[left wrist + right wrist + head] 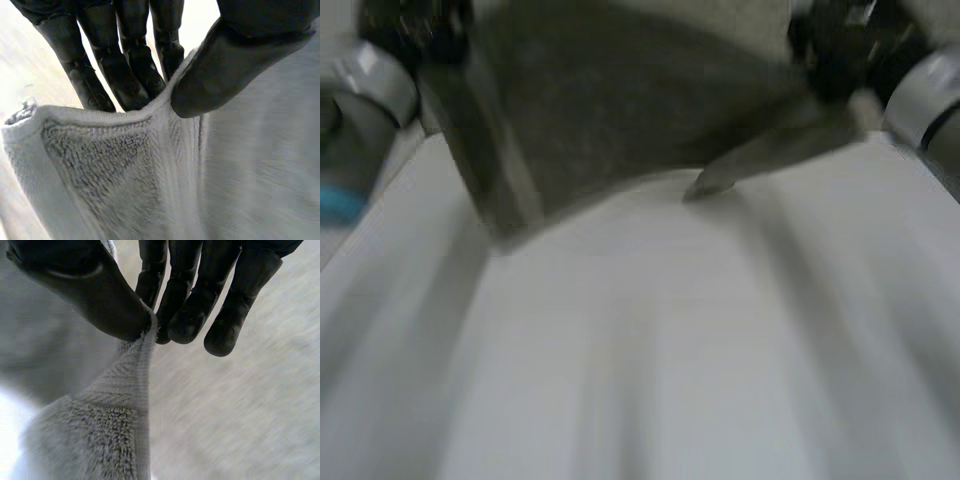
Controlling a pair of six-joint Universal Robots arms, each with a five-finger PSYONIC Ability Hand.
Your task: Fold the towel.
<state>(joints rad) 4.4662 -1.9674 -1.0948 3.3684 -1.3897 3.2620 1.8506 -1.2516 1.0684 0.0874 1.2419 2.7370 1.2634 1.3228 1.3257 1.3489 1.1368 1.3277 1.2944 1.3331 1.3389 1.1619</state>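
Right now we hold the towel (620, 110) up over the worktop (670, 360), its long top edge running side to side between our hands. Our left hand (227, 70) pinches that edge near one corner between thumb and straight fingers, and our right hand (95, 295) pinches the far end likewise. The cloth hangs below both hands, equally near each, so we judge the fold turns on laying the lower edge down first, though we cannot make out whether it touches the worktop.

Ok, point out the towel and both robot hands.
towel (620, 100), head view, middle of the cloth.
left robot hand (235, 65), left wrist view, thumb on the towel's edge.
right robot hand (95, 295), right wrist view, thumb on the towel's edge.
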